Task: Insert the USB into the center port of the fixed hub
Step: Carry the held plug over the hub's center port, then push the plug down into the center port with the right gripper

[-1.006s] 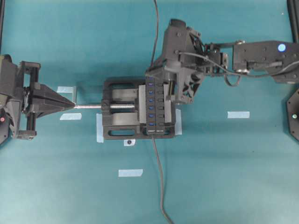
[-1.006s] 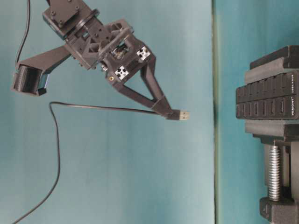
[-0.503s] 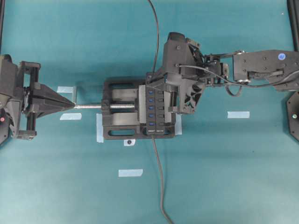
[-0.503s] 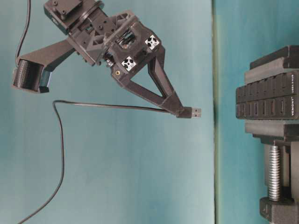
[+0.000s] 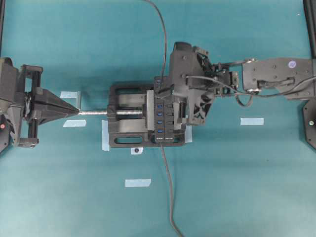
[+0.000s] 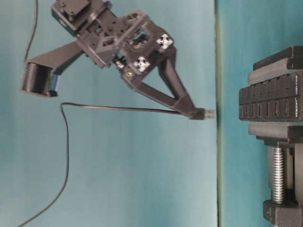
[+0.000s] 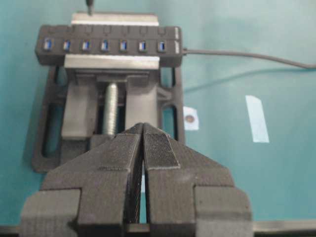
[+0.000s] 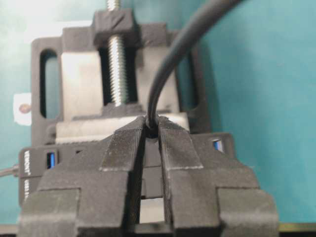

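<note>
The table (image 5: 237,187) is teal, with strips of pale tape (image 5: 252,121) stuck here and there. At its middle sits a black vise (image 5: 126,129) whose silver screw (image 5: 96,112) runs out toward the left arm; the vise jaws clamp the hub (image 7: 106,45), a long black strip with a row of seven blue ports. The hub's own lead (image 5: 168,192) trails off toward the near edge of the overhead view.

The right arm (image 5: 276,79) reaches in from the right, and its wrist hangs over the upper end of the hub, covering the top ports from above. The right gripper (image 6: 196,112) is clamped on the USB (image 6: 209,113), fingers (image 8: 173,143) pressed together around the plug body with the cable (image 8: 170,64) rising out between them. From table level the plug's metal tip points toward the hub with a clear gap between them (it looks roughly level with the port row, though which port it faces cannot be told).

The left gripper (image 7: 143,129) rests well apart on the left, fingers together on nothing, aimed at the screw's end
</note>
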`<control>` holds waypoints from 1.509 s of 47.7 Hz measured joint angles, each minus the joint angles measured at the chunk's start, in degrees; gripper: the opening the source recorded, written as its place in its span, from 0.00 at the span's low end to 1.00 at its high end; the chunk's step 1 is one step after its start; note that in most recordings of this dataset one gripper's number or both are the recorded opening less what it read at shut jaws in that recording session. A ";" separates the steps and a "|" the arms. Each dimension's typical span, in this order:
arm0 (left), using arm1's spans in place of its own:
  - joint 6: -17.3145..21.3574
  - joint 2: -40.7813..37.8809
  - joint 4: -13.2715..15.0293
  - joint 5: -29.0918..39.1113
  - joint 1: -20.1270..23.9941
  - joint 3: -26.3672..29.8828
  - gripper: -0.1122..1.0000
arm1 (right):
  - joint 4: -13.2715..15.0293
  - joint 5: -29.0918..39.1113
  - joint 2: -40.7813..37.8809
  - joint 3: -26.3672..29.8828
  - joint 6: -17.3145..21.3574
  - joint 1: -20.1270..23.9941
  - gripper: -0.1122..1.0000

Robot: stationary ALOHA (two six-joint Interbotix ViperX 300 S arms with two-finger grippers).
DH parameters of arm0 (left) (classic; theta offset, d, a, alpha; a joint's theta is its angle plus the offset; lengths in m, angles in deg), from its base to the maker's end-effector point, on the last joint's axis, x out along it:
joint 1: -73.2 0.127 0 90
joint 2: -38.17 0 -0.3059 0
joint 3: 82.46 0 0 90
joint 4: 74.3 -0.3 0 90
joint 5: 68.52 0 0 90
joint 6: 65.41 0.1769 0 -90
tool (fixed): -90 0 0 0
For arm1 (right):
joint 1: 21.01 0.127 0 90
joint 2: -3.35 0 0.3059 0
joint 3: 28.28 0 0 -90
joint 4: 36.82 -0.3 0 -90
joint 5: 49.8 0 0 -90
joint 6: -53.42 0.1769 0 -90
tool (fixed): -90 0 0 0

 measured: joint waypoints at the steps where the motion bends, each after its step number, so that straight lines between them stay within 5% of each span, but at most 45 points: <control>1: 0.00 0.00 0.09 0.00 0.00 0.00 0.10 | 0.00 -0.26 -0.18 -0.09 -0.09 0.00 0.17; 72: 0.00 -0.09 0.00 0.00 0.00 0.00 0.10 | 0.00 -3.25 -4.83 -1.76 0.00 0.26 0.17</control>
